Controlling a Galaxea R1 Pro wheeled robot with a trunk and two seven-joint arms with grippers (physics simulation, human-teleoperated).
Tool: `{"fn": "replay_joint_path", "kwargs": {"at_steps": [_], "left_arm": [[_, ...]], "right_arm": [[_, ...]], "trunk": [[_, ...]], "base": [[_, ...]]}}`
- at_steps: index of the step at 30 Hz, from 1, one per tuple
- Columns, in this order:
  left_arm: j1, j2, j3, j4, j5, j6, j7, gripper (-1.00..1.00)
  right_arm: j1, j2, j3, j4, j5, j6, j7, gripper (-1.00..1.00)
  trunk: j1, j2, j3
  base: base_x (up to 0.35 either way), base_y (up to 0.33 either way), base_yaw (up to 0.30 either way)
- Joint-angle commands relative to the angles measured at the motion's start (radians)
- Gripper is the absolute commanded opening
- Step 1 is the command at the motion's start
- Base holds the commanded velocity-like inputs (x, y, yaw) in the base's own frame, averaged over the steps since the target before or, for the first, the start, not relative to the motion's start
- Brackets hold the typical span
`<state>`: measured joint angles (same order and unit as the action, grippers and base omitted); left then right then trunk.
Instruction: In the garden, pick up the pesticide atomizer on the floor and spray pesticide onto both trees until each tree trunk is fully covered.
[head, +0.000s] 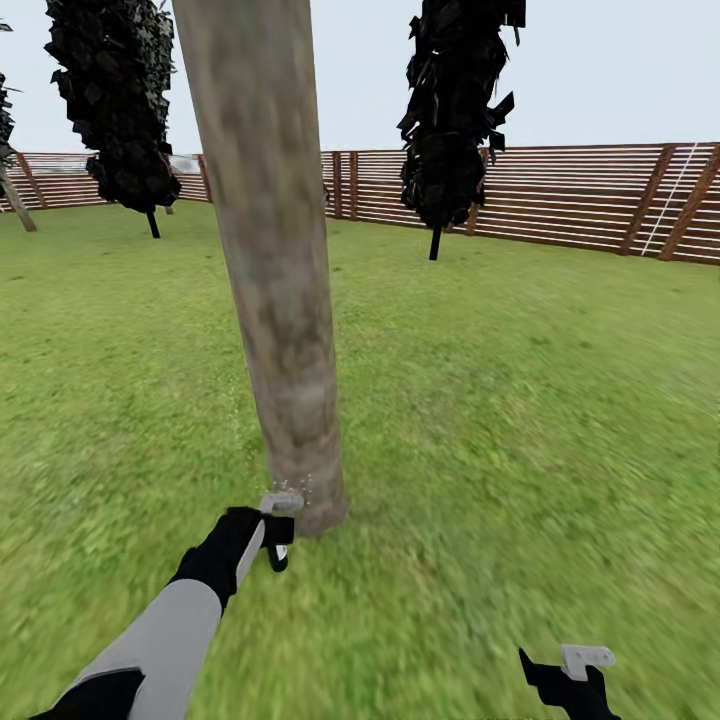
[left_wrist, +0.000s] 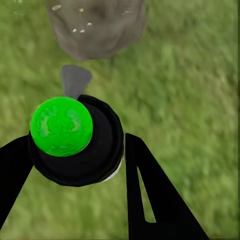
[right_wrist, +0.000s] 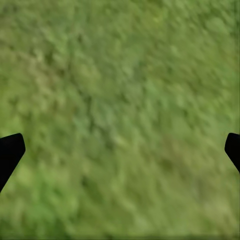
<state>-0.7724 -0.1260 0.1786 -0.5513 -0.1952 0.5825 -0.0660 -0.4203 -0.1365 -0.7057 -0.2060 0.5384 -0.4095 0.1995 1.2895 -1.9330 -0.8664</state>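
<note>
— Judging progress: am I past pickup?
— Yes; tree trunk (head: 270, 300) stands just ahead; left gripper (left_wrist: 75, 150) clamps the atomizer (left_wrist: 75, 142); few pesticide (head: 300, 485) specks at its base; right gripper (right_wrist: 120, 150) wide; second tree remains.

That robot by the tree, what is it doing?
The robot is spraying a tree. Its left gripper holds the pesticide atomizer, a black bottle with a green top, close to the bottom of the tree trunk. Tiny white specks of pesticide show on the bark near the ground. The right gripper is open, holds nothing, and hangs over the grass. A brown wooden fence stands behind, with dark trees in front of it.
</note>
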Motion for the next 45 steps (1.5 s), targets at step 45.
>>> {"fn": "replay_joint_path", "kwargs": {"at_steps": [45], "left_arm": [[0.016, 0.096, -0.111, -0.355, 0.023, 0.303, -0.014, -1.0]], "right_arm": [[0.0, 0.0, 0.0, 0.0, 0.0, 0.0, -0.005, 1.0]], "trunk": [[0.0, 0.0, 0.0]], "base": [[0.0, 0.0, 0.0]]}}
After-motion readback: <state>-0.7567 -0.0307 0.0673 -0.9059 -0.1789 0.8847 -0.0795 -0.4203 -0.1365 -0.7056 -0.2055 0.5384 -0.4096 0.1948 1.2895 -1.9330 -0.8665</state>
